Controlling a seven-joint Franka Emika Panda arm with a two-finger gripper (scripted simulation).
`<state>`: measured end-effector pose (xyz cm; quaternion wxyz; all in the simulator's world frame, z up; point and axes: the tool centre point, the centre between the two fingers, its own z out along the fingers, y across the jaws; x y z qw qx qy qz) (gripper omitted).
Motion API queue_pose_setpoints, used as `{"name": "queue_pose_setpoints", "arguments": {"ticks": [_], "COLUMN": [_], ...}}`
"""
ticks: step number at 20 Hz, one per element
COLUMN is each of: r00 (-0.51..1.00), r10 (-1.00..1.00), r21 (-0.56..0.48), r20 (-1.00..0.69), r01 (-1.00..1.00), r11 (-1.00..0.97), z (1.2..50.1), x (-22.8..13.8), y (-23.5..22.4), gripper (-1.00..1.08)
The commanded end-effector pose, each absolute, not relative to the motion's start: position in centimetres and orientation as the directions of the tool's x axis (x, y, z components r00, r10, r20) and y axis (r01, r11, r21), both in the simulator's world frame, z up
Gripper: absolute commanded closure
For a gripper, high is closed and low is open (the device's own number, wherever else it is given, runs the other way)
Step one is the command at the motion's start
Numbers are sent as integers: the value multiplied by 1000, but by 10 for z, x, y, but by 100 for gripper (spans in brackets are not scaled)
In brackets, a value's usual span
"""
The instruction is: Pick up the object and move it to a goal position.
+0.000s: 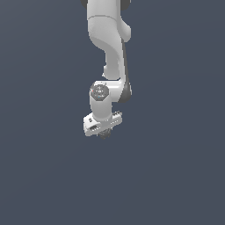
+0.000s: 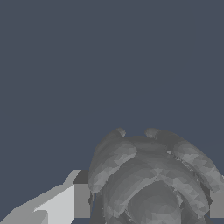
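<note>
In the exterior view, the white arm hangs down over a plain dark grey-blue surface. Its gripper (image 1: 103, 131) points downward, with the object (image 1: 105, 135) showing as a tiny dark lump just under the white hand. In the wrist view, the object (image 2: 148, 175) is a dark grey knobbly lump with rounded ridges. It fills the gap between the two fingers (image 2: 81, 201). The gripper (image 2: 148, 204) is shut on it, with a pad against each side. The lump's underside is hidden.
The uniform dark grey-blue ground (image 1: 176, 176) surrounds the arm in both views. No other object, container or edge shows.
</note>
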<state>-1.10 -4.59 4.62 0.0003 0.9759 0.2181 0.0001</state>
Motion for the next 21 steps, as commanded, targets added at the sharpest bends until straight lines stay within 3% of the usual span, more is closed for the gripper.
{"name": "queue_pose_setpoints", "arguments": {"ticks": [1,13,21], "r00": [904,904,904], "r10": [427,427,427], "r21": [1,1,0], "r20": [1,0,0], "r01": [427,427,427], "r11": [-904,-904,-904], "z": [51,84,92], "x": [-16,-57,-64], "y": [-36,39,56], "gripper": [108,108,108]}}
